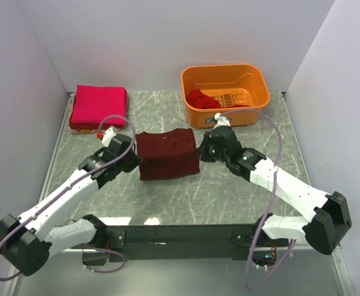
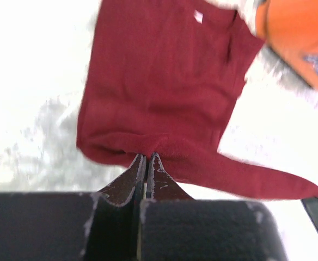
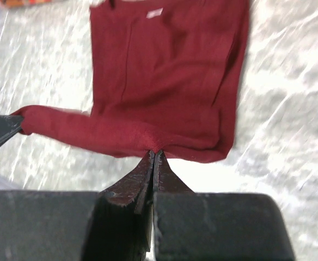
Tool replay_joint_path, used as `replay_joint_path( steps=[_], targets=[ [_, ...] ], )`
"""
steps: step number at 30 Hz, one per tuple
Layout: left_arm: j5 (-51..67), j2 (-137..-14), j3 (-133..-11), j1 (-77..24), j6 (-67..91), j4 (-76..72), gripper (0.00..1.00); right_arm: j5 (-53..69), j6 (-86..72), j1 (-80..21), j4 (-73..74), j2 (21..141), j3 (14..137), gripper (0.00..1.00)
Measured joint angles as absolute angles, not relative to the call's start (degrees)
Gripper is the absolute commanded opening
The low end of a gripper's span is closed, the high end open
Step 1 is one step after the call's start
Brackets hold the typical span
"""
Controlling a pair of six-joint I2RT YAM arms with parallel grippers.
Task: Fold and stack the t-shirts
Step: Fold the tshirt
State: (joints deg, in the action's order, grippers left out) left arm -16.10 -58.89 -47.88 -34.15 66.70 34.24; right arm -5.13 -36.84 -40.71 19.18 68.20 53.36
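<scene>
The dark maroon t-shirt (image 1: 167, 154) lies folded into a rectangle at mid table. My left gripper (image 1: 135, 158) is shut on its left edge; in the left wrist view the jaws (image 2: 147, 156) pinch the cloth (image 2: 164, 81). My right gripper (image 1: 201, 152) is shut on its right edge; in the right wrist view the jaws (image 3: 154, 152) pinch the hem of the shirt (image 3: 170, 81). A bright pink-red t-shirt (image 1: 98, 106) lies folded at the back left. A brighter red t-shirt (image 1: 203, 98) is crumpled in the orange basket (image 1: 254, 83).
The orange basket stands at the back right, right behind my right gripper, and shows in the left wrist view (image 2: 295, 32). White walls close the table on three sides. The marble tabletop (image 1: 198, 197) lies in front of the maroon shirt.
</scene>
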Motion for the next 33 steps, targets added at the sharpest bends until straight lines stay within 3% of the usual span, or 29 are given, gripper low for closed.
replay_joint_path(
  steps=[33],
  targets=[
    [-19.31, -93.17, -66.94, -20.16, 56.99, 20.47, 0.01, -5.02, -27.79, -31.81, 6.26, 105.43, 78.37, 0.00]
  ],
)
